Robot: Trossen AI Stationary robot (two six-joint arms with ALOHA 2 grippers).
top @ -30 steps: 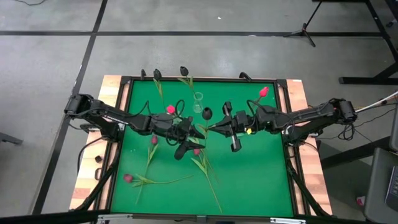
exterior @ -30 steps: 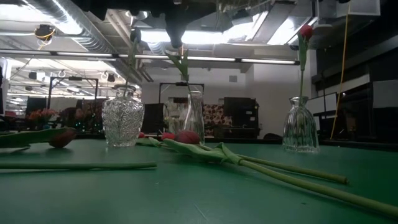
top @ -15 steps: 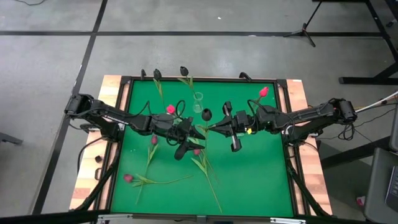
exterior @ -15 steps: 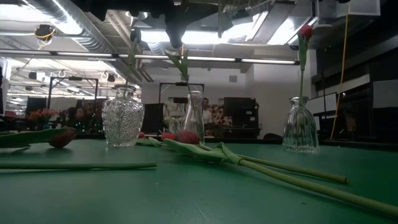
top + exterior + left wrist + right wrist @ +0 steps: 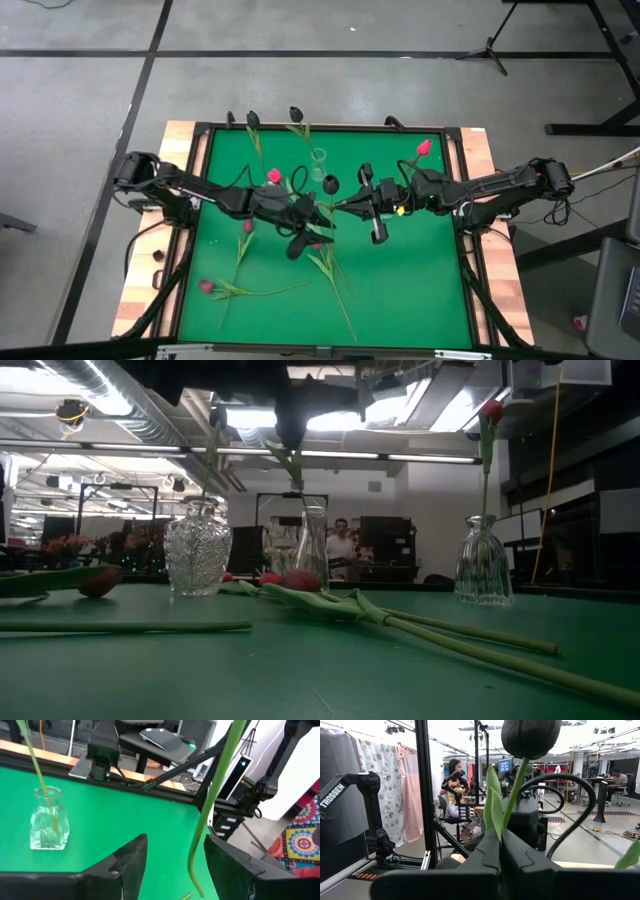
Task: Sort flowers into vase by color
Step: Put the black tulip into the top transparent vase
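The right hand (image 5: 345,206) sat at the centre of the high view over the green worktop (image 5: 420,280), its fingers pressed together on the stem of a near-black tulip (image 5: 530,737) (in the right wrist view the dark head rose straight above the clamped fingers); the left hand (image 5: 312,222) met it just to the left, its fingers apart, with a green stem (image 5: 210,800) hanging between them without clearly touching either finger. Three glass vases stood toward the top of the worktop: a cut-glass vase (image 5: 197,550) at the left of the low view, a slim vase (image 5: 313,545) in the middle, and a bell-shaped vase (image 5: 483,565) at the right holding a red tulip (image 5: 491,410); more tulips (image 5: 240,288) lay flat across the lower left and centre of the worktop.
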